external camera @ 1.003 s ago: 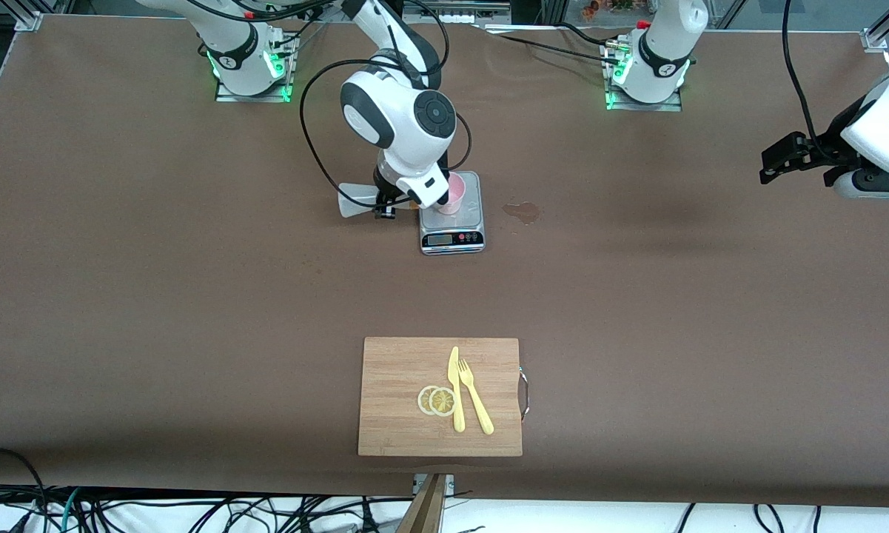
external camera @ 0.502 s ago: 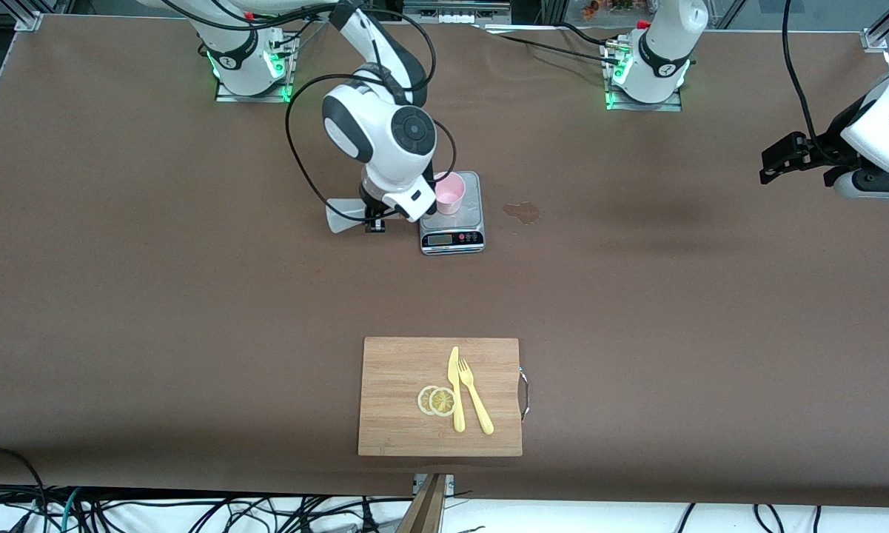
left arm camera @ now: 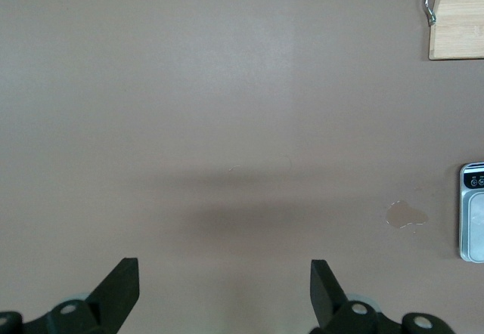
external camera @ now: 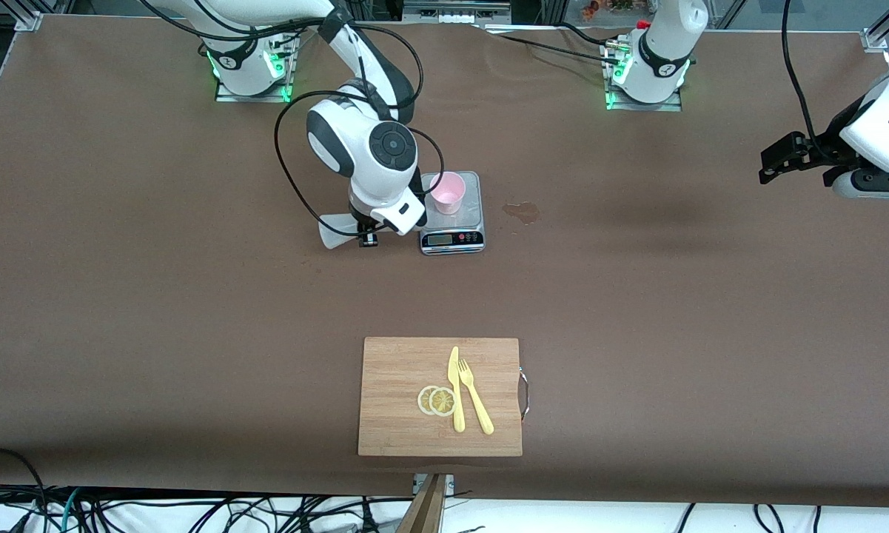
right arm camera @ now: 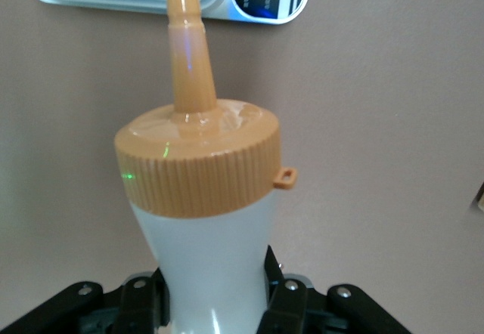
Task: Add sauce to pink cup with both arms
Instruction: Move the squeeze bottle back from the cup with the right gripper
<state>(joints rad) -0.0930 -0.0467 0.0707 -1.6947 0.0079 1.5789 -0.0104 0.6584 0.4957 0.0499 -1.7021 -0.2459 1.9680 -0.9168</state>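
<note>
**Bottle drawn back from the cup**

My right gripper (external camera: 365, 235) has swung the sauce bottle (external camera: 336, 229) away from the pink cup (external camera: 448, 192), which now stands uncovered on the grey scale (external camera: 452, 238). The fingers (right arm camera: 281, 296) pinch the bottle's body, held sideways over the tabletop (external camera: 192, 311) beside the scale, nozzle toward it. I judge the pour is over. My left gripper (external camera: 781, 159) waits wide open, empty, over its end. A small spill (external camera: 522, 212) lies beside the scale. No writing is legible.
</note>
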